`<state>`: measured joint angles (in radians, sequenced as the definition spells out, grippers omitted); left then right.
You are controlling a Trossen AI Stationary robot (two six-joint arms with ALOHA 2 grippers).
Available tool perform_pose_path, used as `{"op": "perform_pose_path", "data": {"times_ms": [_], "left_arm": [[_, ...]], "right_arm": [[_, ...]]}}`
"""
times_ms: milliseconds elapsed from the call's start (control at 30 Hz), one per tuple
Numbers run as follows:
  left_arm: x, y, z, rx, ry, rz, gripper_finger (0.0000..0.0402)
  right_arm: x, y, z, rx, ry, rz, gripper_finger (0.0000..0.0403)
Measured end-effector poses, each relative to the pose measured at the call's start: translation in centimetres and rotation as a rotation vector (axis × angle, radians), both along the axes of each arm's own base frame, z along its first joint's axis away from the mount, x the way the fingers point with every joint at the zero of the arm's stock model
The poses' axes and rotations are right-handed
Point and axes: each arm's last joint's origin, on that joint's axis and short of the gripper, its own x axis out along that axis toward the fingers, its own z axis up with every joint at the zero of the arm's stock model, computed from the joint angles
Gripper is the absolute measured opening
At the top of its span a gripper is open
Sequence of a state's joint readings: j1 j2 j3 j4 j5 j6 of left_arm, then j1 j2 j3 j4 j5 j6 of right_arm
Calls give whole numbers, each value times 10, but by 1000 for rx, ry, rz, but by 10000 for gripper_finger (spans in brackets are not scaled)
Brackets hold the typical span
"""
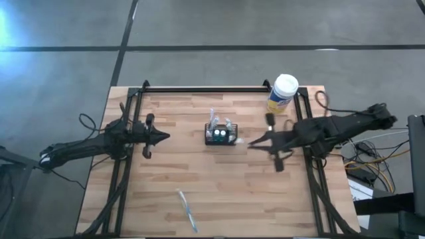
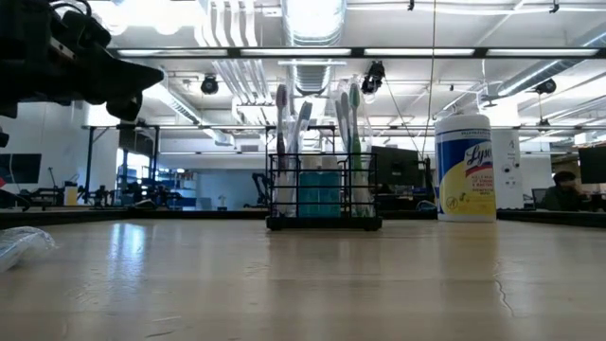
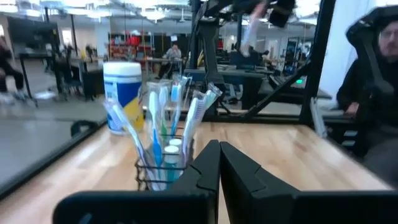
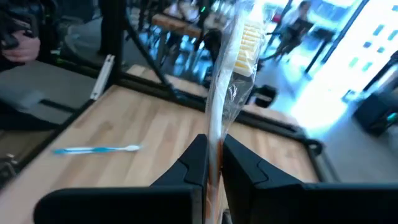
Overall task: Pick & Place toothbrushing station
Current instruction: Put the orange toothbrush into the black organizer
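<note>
Wooden counter fills the high view's centre; the toothbrushing station stands mid-frame, a canister at upper right, a loose toothbrush at lower centre; the left end effector waits left of the station, fingers pressed together and empty; the right end effector sits just right of it. Low view: the station stands centre, brushes upright. Left wrist view: the station lies ahead. Right wrist view: fingers clamp a wrapped toothbrush. Judged risk: the slippery wrapper could let the brush twist, strike the mesh rim, and tip the station.
</note>
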<state>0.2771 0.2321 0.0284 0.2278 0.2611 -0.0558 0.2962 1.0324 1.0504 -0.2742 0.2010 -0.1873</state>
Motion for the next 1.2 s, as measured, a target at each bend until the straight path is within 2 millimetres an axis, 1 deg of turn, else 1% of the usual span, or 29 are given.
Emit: {"op": "perform_pose_path", "data": {"times_ms": [133,300,500,600,733,800,900,1033,1200], "left_arm": [[0,0,1,91,-7,3,12],[0,0,4,126,-41,15,12],[0,5,3,53,-32,182,12],[0,6,1,44,-13,190,12],[0,6,1,19,-14,189,12],[0,6,1,4,-15,187,12],[1,5,1,-1,-15,180,12],[1,5,0,-3,-5,169,12],[1,5,-2,-1,14,165,12]], "right_arm": [[-38,-19,-28,-36,-101,-24,23],[-77,-36,-63,-67,-233,-32,23],[-112,-48,-104,-67,-369,-79,23],[-124,-50,-123,-52,-435,-79,23],[-133,-51,-142,-10,-494,-79,23],[-132,-51,-144,10,-518,-77,23],[-127,-50,-146,28,-513,-73,23],[-125,-50,-149,55,-513,-72,23],[-120,-50,-168,121,-533,-72,23]]}}
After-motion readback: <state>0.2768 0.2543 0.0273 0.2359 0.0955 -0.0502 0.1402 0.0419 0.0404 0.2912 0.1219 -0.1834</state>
